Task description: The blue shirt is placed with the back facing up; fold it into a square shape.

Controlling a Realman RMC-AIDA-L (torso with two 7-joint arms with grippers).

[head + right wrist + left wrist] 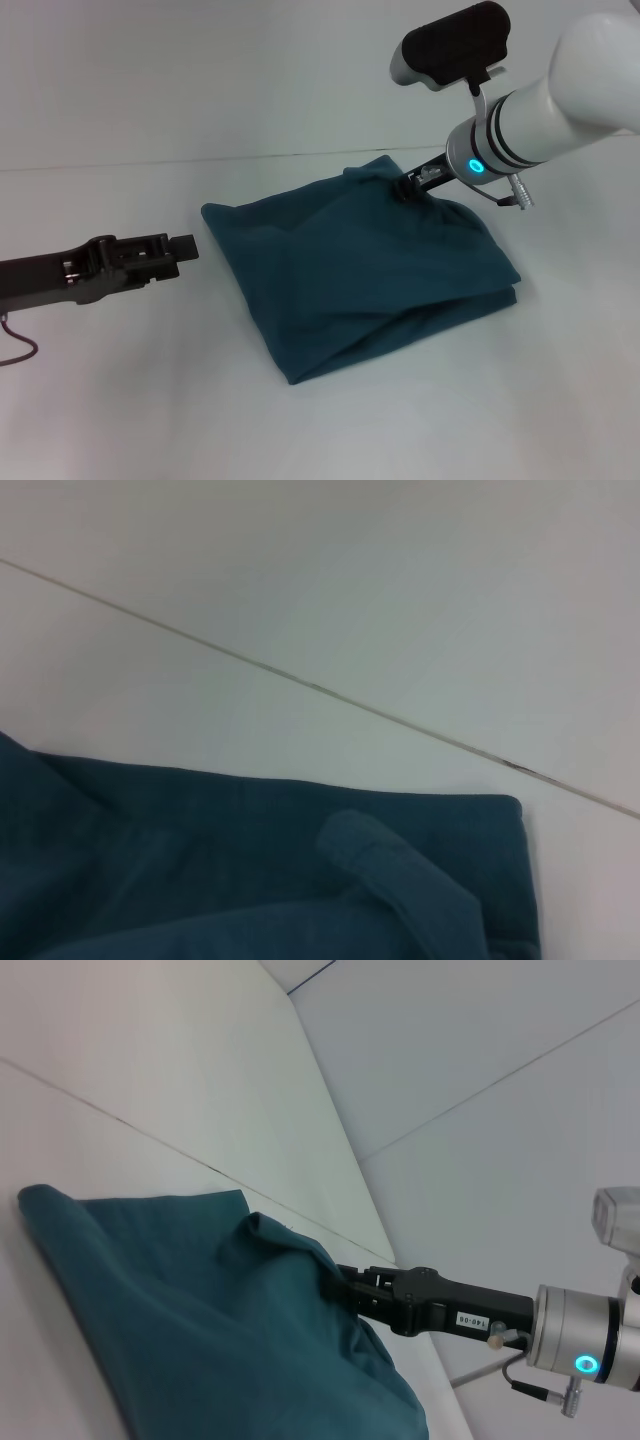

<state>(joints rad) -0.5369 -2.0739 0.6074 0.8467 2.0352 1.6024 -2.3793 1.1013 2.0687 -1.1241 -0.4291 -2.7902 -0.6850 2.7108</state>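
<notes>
Lay near the middle of the white surface, the blue shirt, already folded down into a compact, roughly four-sided bundle of several layers; sleeves no longer showing, stacked edges visible along the near right side. Judged well advanced, then, but not finished: far edge humped and puckered, outline more a skewed diamond than a clean square, top layer wrinkled; probably left to do, flattening the raised corner and squaring the edges.

Reached in from the right to the far edge of the bundle, the right gripper; jaws part open at a bunched ridge of the cloth, not yet pinching it, as shown most plainly in the left wrist view. Hovered well up at the left, just beside the bundle's left corner but apart from it, the left gripper; jaws impossible to judge as spread or pressed together.

Seen on the right gripper's black body, a small white label with digits, too small to read with confidence; no brand or print visible on the fabric.
</notes>
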